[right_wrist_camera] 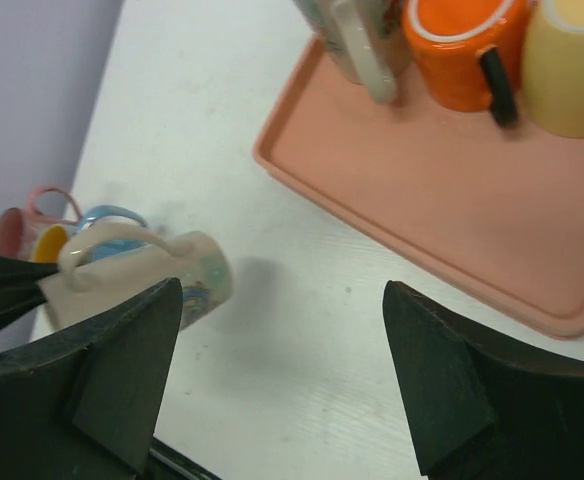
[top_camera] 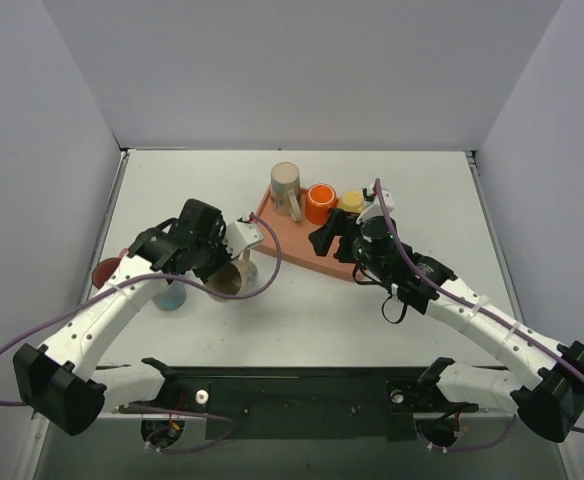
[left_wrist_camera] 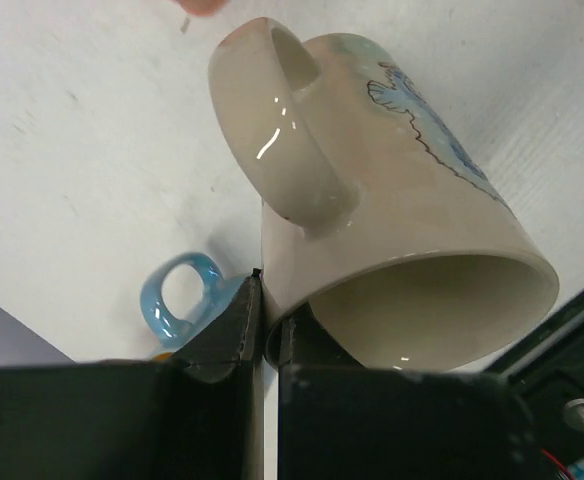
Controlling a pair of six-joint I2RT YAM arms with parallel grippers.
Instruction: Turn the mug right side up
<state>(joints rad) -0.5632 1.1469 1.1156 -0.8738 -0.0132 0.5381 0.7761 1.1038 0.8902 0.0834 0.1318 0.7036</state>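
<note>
Cream mug [left_wrist_camera: 402, 230] with a blue drawing on its wall is held tipped on its side. The handle points up and the open mouth faces the near edge of the worktop [top_camera: 372, 320], left of the pink tray [top_camera: 297, 248] and near its left corner. Cannot tell whether the mug's side touches the worktop. The left gripper [left_wrist_camera: 269, 310] has its fingers pinched tight on the mug's rim, next to the foot of the handle, one finger outside the wall and one just inside the mouth. The right gripper [right_wrist_camera: 282, 300] hangs at the tray's near edge, its fingers spread wide with nothing between them. A blue mug [top_camera: 170, 295] sits just beside the cream mug on the side away from the tray, and a red mug [top_camera: 107, 270] is farther out the same way. On the tray's far end stand a tall beige mug [top_camera: 285, 188], an orange mug [top_camera: 321, 203] and a yellow mug [top_camera: 352, 203] in a row.
</note>
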